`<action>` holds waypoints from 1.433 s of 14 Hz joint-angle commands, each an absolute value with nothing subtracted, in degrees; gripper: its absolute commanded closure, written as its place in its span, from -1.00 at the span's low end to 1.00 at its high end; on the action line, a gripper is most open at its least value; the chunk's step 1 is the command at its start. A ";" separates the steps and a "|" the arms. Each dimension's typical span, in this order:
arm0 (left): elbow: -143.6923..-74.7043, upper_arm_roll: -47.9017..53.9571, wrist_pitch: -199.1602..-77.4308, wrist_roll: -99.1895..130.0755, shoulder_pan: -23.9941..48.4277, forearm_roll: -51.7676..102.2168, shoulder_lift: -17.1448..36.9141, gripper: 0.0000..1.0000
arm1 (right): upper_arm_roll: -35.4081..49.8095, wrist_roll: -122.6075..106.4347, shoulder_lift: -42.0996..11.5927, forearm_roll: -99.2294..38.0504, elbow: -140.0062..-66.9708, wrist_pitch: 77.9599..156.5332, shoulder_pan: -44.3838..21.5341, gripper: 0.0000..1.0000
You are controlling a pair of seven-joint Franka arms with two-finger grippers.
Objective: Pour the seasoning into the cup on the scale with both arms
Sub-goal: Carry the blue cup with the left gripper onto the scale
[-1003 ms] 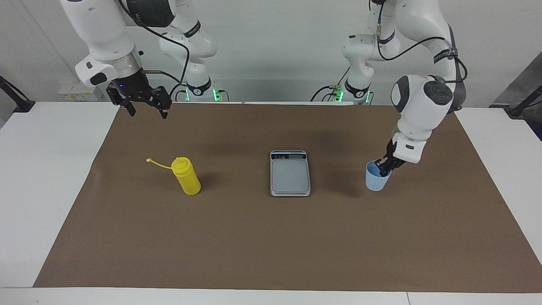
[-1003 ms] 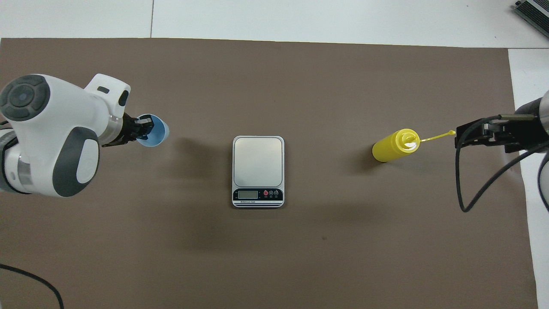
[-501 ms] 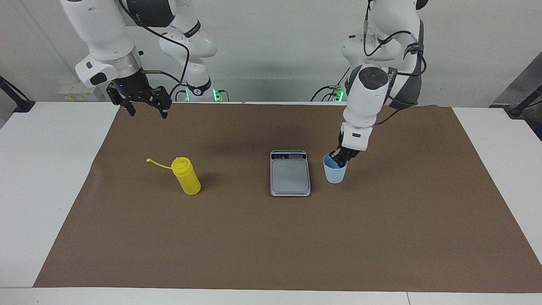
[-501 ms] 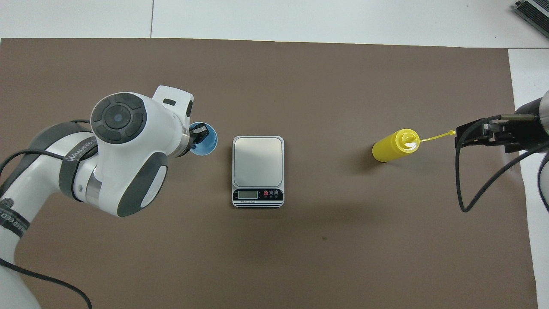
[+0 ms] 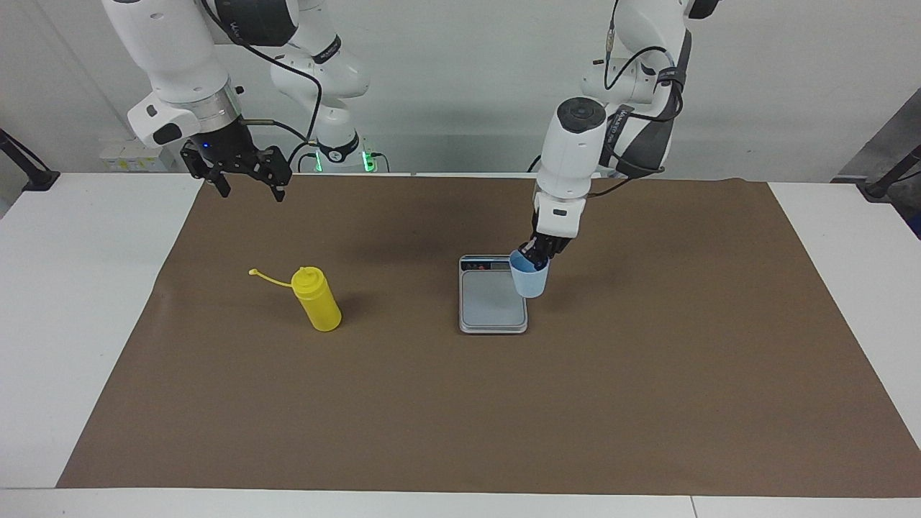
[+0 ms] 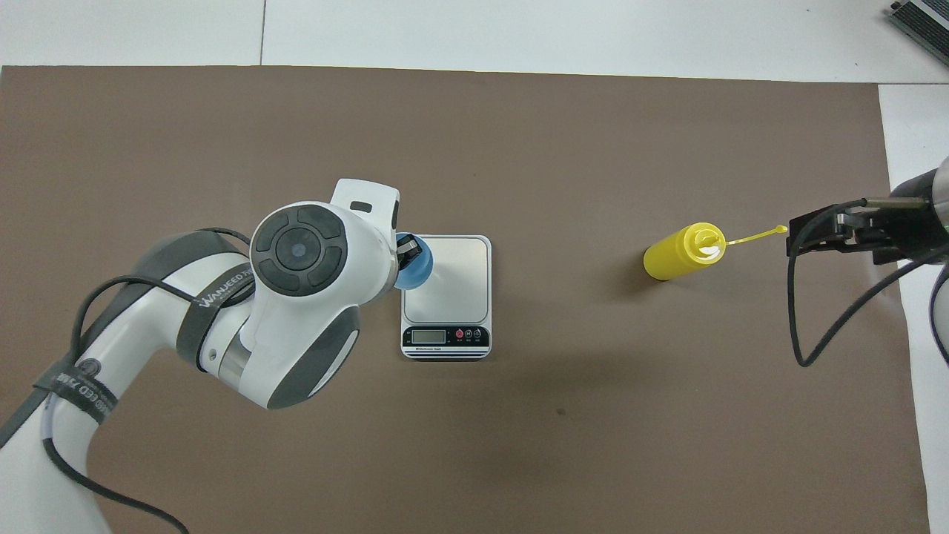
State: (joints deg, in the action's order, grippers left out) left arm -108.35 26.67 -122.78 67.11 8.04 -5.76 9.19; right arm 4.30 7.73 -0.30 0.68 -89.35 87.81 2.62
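White table (image 5: pixel 86 302) covered over most of its width by a brown paper mat (image 5: pixel 647 403), set against a pale wall. At the middle of the mat lies the digital kitchen scale (image 5: pixel 492 298), its dark display strip at the end nearer to the robots. The left arm reaches over the mat; its left end effector (image 5: pixel 534 253) is clamped on the rim of the light-blue cup (image 5: pixel 529 277), one finger inside the cup and one outside. The cup hangs upright, lifted clear of the mat, over the edge of the scale that faces the left arm's end of the table; in the overhead view the cup (image 6: pixel 415 261) overlaps the corresponding edge of the weighing plate (image 6: pixel 452 278). The yellow squeeze bottle (image 5: pixel 316 298) of seasoning stands on the mat toward the right arm's end of the table, well apart from the scale, with its tethered cap strap (image 5: pixel 270 278) stretched out away from the scale. The right arm waits: the right end effector (image 5: pixel 248 185) hangs with its fingers spread apart and nothing between them, over the mat's side at the right arm's end of the table.
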 commanded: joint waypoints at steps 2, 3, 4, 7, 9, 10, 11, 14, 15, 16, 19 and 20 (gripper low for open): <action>-106.96 29.09 -125.68 70.92 7.82 -8.86 14.58 1.00 | 4.66 8.44 1.14 0.88 -90.97 87.63 3.25 -1.00; -106.96 29.44 -126.03 72.23 8.00 -10.44 15.46 1.00 | 4.57 8.44 1.14 0.88 -90.97 87.63 3.25 -1.00; -106.88 29.62 -126.21 73.38 8.09 -11.76 16.95 1.00 | 4.57 8.44 1.14 0.88 -90.97 87.71 3.25 -1.00; -106.87 30.23 -127.61 75.41 8.09 -13.97 18.72 1.00 | 4.57 8.35 1.14 0.88 -90.88 87.80 3.25 -1.00; -106.96 30.23 -128.84 75.76 8.09 -13.89 18.90 1.00 | 4.57 8.26 1.06 0.88 -90.88 88.33 3.25 -1.00; -106.96 30.23 -129.02 75.85 8.09 -13.89 18.90 1.00 | 4.48 8.26 1.05 0.88 -90.97 88.33 3.25 -1.00; -106.96 30.23 -129.02 75.76 8.00 -13.80 18.90 1.00 | 4.48 8.26 1.05 0.97 -90.88 88.42 3.25 -1.00; -106.88 30.23 -129.02 75.67 7.47 -13.71 19.25 0.36 | 4.48 8.26 1.05 1.49 -90.97 88.42 3.25 -1.00; -106.79 30.23 -129.02 75.67 7.38 -13.71 19.25 0.16 | 4.48 8.26 1.05 1.58 -90.97 88.50 3.25 -1.00; -106.53 30.32 -128.59 75.59 7.38 -13.71 19.34 0.05 | 4.48 8.17 1.05 1.58 -91.05 88.68 3.25 -1.00; -102.07 30.23 -122.99 75.15 7.38 -13.97 20.47 -0.14 | 4.48 6.77 1.05 1.58 -91.58 91.13 3.25 -1.00; -98.21 30.23 -117.83 74.89 7.38 -13.97 21.17 -0.22 | 4.57 6.68 1.14 1.50 -92.37 91.93 3.25 -1.00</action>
State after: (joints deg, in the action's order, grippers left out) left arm -105.32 29.75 -125.34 74.46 7.80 -12.28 18.64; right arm 4.23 7.63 -0.29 0.69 -89.56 89.43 2.70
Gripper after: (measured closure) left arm 0.432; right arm 0.000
